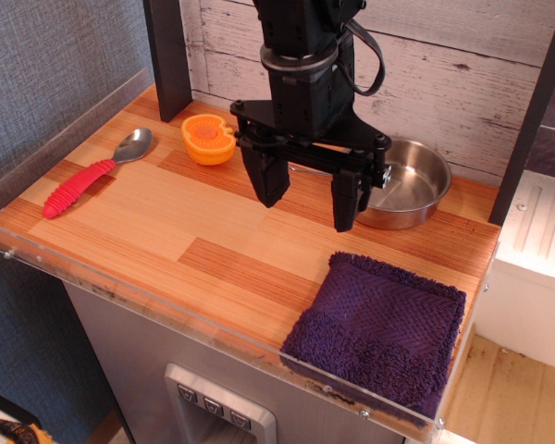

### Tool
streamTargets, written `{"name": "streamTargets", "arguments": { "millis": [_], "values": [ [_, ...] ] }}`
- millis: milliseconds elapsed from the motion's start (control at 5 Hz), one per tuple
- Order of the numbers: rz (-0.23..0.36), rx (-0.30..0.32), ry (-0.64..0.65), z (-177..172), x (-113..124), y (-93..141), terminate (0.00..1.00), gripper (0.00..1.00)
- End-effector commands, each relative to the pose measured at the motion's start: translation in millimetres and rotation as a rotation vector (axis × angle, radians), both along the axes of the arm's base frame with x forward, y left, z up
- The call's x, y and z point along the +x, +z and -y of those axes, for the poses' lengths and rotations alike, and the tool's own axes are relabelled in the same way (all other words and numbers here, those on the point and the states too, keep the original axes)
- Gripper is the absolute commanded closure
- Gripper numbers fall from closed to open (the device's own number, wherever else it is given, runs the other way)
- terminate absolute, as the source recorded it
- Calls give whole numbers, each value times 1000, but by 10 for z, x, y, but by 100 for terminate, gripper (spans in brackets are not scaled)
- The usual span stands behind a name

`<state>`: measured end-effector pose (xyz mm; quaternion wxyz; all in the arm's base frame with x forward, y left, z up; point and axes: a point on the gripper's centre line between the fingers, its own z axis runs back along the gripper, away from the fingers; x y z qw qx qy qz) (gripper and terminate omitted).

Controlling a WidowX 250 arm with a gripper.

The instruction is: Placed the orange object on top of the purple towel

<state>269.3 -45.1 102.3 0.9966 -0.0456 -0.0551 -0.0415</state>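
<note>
a spoon (92,169) with a ribbed red handle and a steel bowl lies at the left of the wooden surface (166,217), its bowl pointing toward the back; a round steel pan (414,185) sits well apart from it at the back right, near the whitewashed plank wall (462,65). a clear plastic lip (148,310) runs along the front edge; a grey cabinet with a small button panel (217,407) shows below.

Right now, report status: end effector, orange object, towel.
End effector open, empty, hovering mid-counter. Orange object at back, cut face up, untouched. Purple towel bare at front right corner. Steel pan just behind the end effector; spoon far left.
</note>
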Motion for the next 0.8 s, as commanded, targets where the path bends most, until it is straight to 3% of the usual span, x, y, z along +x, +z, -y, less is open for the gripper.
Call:
{"name": "streamTargets", "arguments": {
  "millis": [0, 200, 600],
  "values": [
    [0, 0, 0, 0, 0, 0, 0, 0],
    [52, 95, 64, -409, 215, 64, 0, 0],
    [73, 178, 214, -1237, 592, 35, 0, 0]
  ]
}}
